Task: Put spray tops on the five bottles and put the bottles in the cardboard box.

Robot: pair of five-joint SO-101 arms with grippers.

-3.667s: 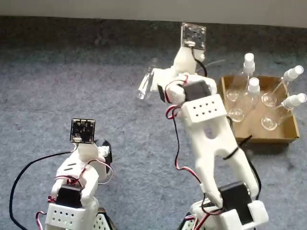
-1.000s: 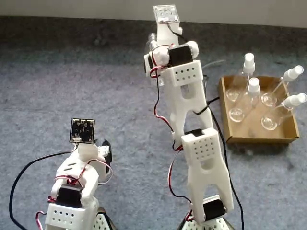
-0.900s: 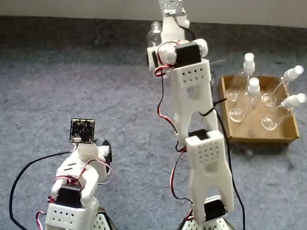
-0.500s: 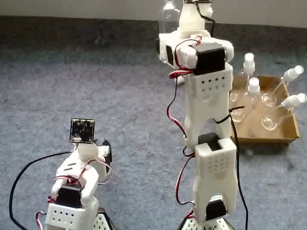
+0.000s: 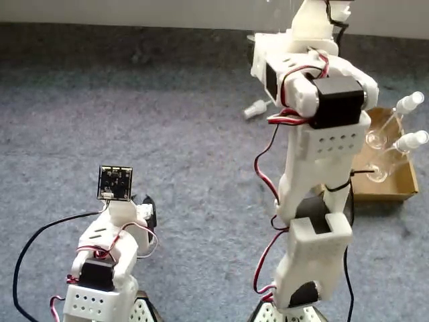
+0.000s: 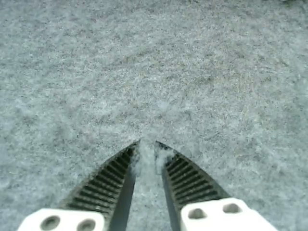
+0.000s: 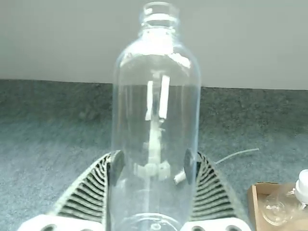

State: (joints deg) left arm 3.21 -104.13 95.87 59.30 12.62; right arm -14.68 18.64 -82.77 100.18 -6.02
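Carpet of grey colour covers the counter (image 5: pixel 167 121). On the left side, the left end effector (image 6: pixel 147 143) hangs just over this carpet with its two fingers almost together, only a thin gap at the tips, and it holds nothing. Near the middle, one loose spray top (image 5: pixel 255 109) lies on its side on the carpet, apart from both arms. The right arm stretches far to the back. The right end effector (image 7: pixel 154 159) is closed on the lower body of a clear bottle (image 7: pixel 156 96), one finger on each side, and the bottle's neck is open. At the right stands the cardboard box (image 5: pixel 382 190). Inside it two capped bottles (image 5: pixel 377 139) lie tilted, their white tops (image 5: pixel 410 102) toward the right rim; the arm hides the rest of the box.
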